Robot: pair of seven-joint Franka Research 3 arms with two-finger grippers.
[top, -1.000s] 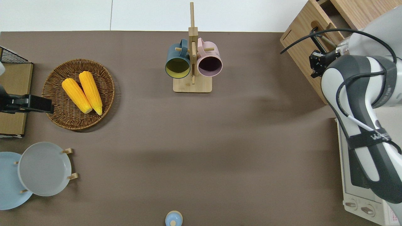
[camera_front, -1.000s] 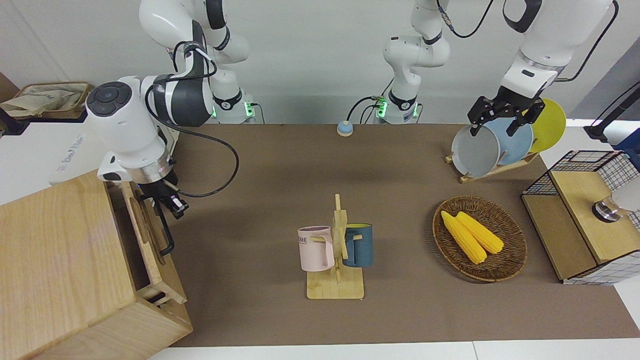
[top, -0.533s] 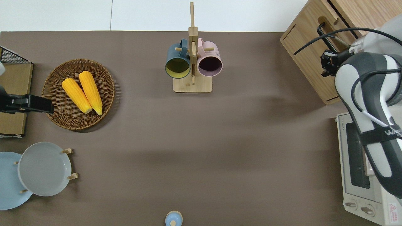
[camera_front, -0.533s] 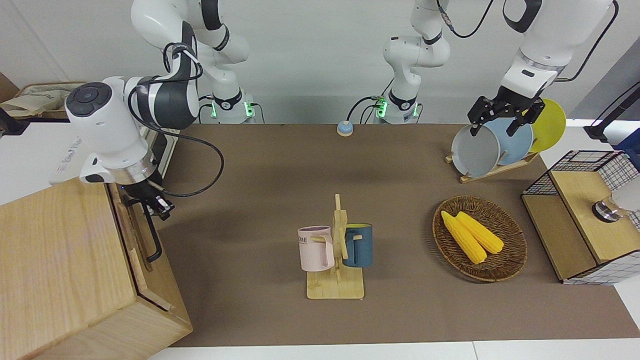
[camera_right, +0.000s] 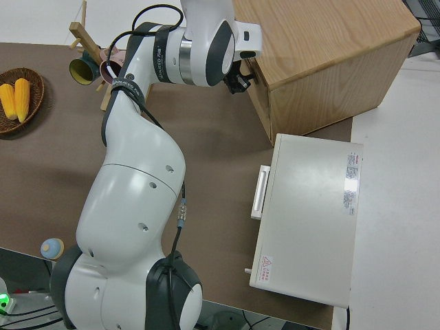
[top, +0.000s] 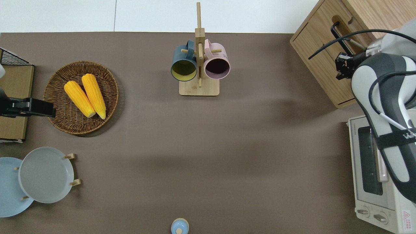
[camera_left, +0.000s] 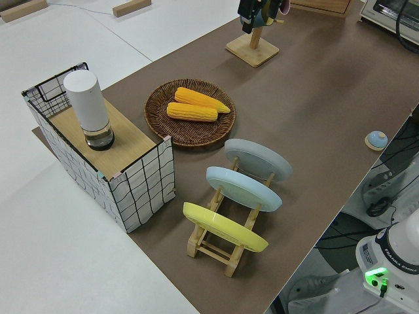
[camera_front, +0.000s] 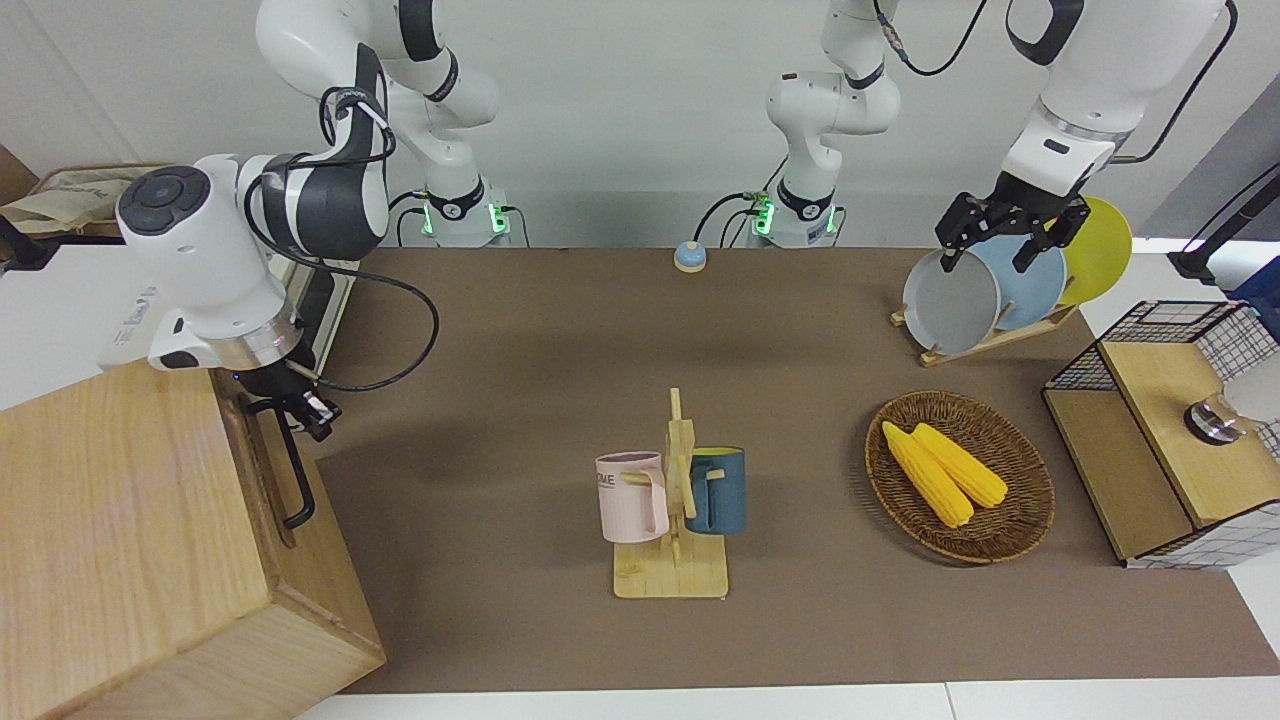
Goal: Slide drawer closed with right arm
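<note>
The wide light-wood drawer (camera_front: 262,470) w/ black bar handle (camera_front: 288,462) looks shut, right gripper (camera_front: 305,411) touching the handle, jaws' state can't be told; next, prob. back off.

White right arm (camera_front: 200,260), dark grey elbow, black cable.

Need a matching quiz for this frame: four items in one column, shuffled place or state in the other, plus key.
Items:
1. drawer
2. corn cobs
3. pink mug
4. right hand

Place or state:
A. in the wicker basket
B. at the black handle
C. pushed in, front flush with the cabinet
D. hung on the wooden rack

Pairs: 1-C, 2-A, 3-D, 4-B
</note>
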